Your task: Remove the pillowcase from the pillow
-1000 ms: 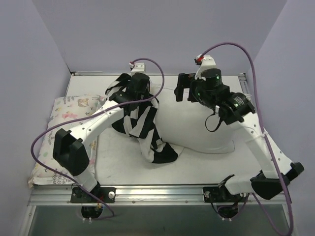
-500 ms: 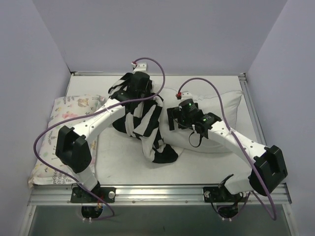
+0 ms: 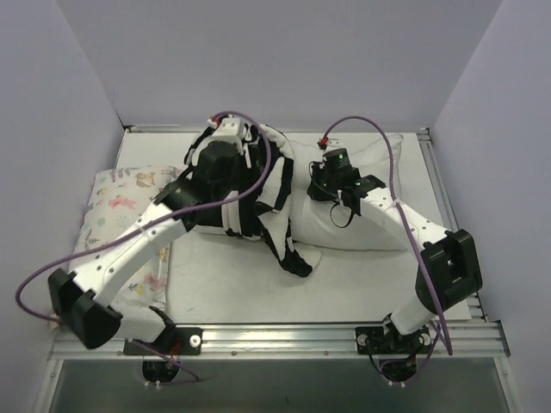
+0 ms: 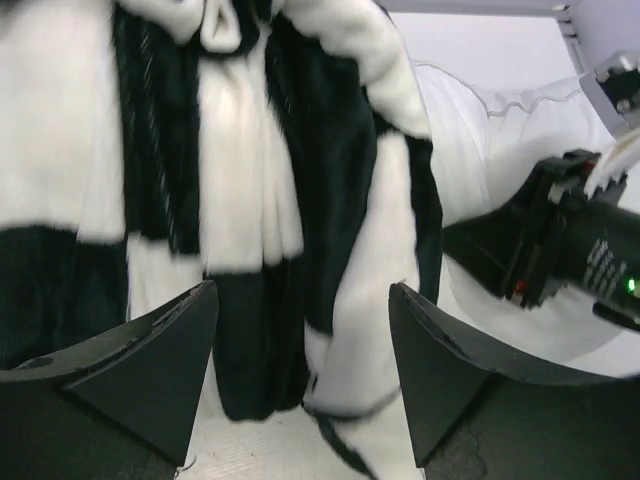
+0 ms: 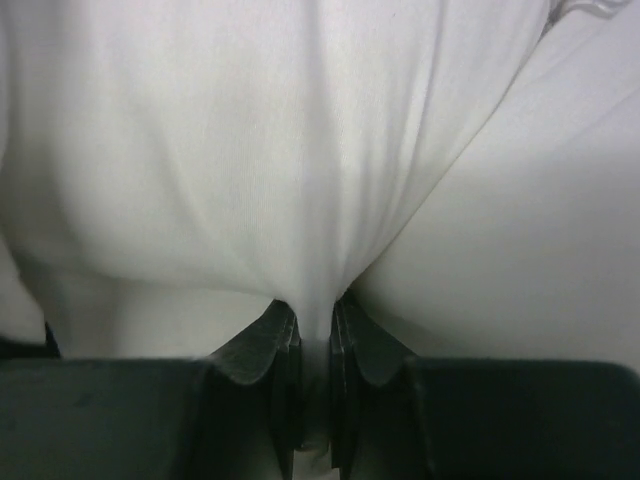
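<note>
The black and white checked pillowcase (image 3: 258, 202) is bunched on the left end of the plain white pillow (image 3: 379, 202), with a tail trailing toward the front. In the left wrist view the pillowcase (image 4: 260, 200) hangs in folds ahead of my left gripper (image 4: 303, 340), which stands open with nothing between its fingers. The left gripper (image 3: 225, 142) sits over the far left end of the bundle. My right gripper (image 5: 312, 320) is shut on a pinched fold of the pillow (image 5: 300, 150). It presses on the pillow's top near the pillowcase edge, right gripper (image 3: 325, 185).
A pastel floral pillow (image 3: 116, 206) lies along the left side of the white table (image 3: 224, 284). Purple walls close in the back and both sides. A metal rail (image 3: 284, 331) runs along the near edge by the arm bases.
The left gripper opened and let go of the pillowcase, moving up. The right arm came down onto the pillow and shut on its fabric.
</note>
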Motion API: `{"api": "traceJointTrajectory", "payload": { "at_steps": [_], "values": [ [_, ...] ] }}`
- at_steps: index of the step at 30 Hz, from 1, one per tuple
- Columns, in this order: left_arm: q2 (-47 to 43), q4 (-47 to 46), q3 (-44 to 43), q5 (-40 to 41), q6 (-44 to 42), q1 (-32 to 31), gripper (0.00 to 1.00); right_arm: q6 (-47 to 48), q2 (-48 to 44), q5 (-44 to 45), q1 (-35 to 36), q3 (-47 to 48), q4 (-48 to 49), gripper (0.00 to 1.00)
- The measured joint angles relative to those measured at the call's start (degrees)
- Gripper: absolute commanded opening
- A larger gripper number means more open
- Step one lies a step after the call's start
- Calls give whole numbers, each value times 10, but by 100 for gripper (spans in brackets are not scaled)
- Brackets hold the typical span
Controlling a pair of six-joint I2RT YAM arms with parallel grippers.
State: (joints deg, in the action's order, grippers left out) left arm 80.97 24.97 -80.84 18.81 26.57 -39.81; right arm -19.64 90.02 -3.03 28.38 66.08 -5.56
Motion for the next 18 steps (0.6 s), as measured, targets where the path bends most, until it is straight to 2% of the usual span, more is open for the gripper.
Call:
{"api": "traceJointTrajectory", "payload": {
  "at_steps": [4,7,13,15,17,18],
  "values": [
    [-107,-5,110,21,14,-2,79,2,15,-27,-16,21,5,0],
    [-131,-17,195,25,26,3,79,4,24,-45,-20,32,-1,0],
    [-58,-65,302,2,31,4,80,5,27,-76,-21,44,-18,0],
    [-33,-85,306,-6,30,5,97,6,27,-82,-21,46,-23,0],
    [-16,-114,307,-14,31,5,97,6,27,-83,-20,47,-26,0],
    [-11,-128,308,-16,31,5,93,6,27,-83,-19,48,-28,0]
  ]
}}
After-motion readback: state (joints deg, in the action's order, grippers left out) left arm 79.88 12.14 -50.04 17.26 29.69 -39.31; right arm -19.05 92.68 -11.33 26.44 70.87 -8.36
